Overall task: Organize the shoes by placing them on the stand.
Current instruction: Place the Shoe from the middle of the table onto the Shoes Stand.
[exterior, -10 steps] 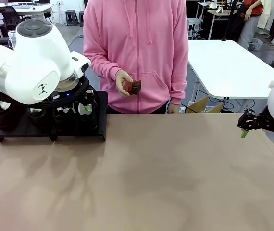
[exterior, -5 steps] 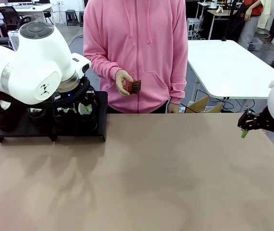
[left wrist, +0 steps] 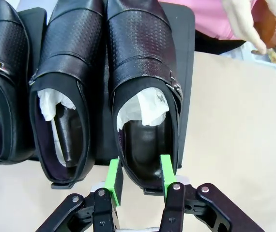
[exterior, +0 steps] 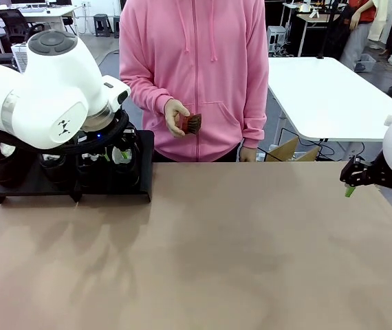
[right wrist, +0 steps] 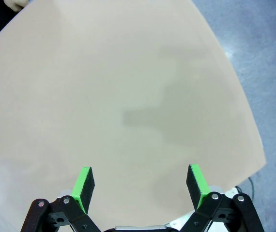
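Left wrist view: the left gripper (left wrist: pixel 138 180) hasn't budged, pads straddling, perhaps pinching, the rightmost shoe's (left wrist: pixel 145 92) heel on the stand (left wrist: pixel 184 58), so placing looks finished; right gripper (right wrist: pixel 140 186) hangs wide open, empty.

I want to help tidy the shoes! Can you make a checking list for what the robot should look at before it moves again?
1. Left gripper around the heel of the shoe nearest the bare table: ok, green pads on both sides of the heel.
2. Pads squeezing that heel: cannot tell, they sit very close to it.
3. That shoe fully on the stand: not ok, its heel sticks out over the stand's near edge.
4. Neighbour shoe out of the way: not ok, it lies right beside the left pad.
5. Right gripper free: ok, open over the bare table.
6. Person's hand clear: ok, holding a brush away from the stand.
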You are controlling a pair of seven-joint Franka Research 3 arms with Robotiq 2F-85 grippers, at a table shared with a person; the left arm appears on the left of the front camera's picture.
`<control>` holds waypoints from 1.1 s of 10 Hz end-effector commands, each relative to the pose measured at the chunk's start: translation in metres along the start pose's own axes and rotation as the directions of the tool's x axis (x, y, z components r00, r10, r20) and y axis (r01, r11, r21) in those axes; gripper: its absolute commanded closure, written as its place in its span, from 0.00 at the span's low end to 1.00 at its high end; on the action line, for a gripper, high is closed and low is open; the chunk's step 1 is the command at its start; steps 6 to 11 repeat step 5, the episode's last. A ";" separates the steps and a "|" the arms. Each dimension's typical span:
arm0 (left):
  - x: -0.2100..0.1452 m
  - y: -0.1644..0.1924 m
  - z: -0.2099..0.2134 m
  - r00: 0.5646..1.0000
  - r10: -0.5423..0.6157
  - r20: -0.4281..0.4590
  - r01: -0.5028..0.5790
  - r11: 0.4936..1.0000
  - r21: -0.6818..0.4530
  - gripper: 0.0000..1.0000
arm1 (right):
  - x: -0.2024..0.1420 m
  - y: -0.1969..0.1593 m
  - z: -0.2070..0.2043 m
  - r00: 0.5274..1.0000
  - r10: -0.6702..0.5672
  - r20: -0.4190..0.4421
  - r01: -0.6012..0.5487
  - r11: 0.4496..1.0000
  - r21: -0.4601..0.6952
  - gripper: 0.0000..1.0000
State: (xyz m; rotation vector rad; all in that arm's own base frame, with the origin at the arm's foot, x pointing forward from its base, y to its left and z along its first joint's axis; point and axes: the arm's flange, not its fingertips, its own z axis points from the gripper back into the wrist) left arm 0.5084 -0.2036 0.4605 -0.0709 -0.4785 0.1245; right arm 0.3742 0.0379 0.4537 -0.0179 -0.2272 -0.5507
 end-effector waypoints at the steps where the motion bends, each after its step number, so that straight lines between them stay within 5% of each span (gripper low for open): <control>1: 0.002 -0.002 0.002 1.000 -0.013 0.010 0.013 1.000 0.002 0.57 | 0.001 -0.001 0.000 1.000 0.015 0.002 -0.015 1.000 0.018 0.00; 11: 0.002 -0.002 0.002 1.000 -0.013 0.010 0.013 1.000 0.002 0.57 | 0.001 -0.001 0.000 1.000 0.015 0.002 -0.015 1.000 0.018 0.00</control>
